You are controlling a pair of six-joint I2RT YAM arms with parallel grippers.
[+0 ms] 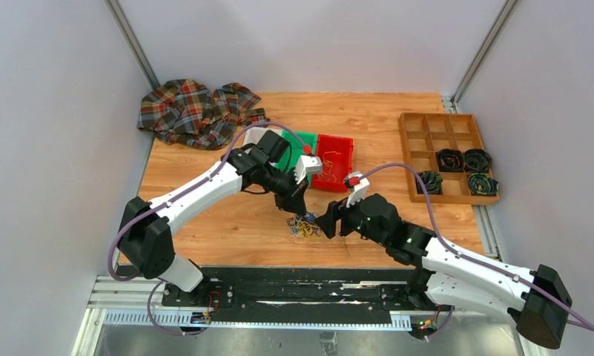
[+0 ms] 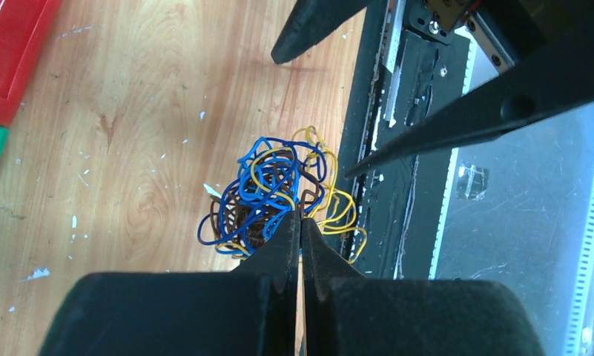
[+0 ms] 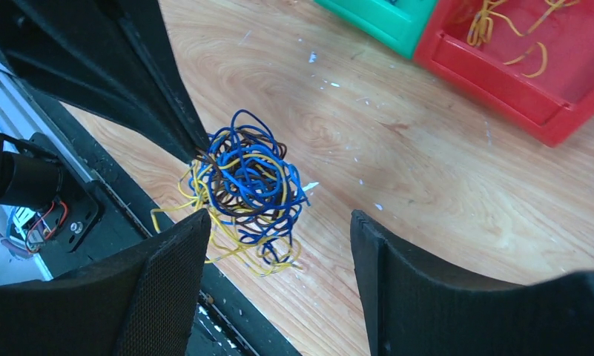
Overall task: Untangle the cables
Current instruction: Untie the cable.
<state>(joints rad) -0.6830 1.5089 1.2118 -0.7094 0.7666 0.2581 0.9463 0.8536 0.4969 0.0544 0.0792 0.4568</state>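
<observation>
Nearer the arm bases than the red tray (image 1: pixel 329 185), and well apart from it, lie the cables (image 3: pixel 249 185), one tight clump. The left gripper (image 2: pixel 301 215) is pinched fully closed at the clump's edge, and the right gripper (image 3: pixel 279 215) gapes wide just short of it. The right should probably close on a single outer loop, then draw away from the tray slowly. Whether the left's tips trap a strand is hidden.

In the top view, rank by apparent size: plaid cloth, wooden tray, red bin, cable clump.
1. plaid cloth and wooden tray: they look about alike, so no clear ranking
2. red bin
3. cable clump, smallest
</observation>
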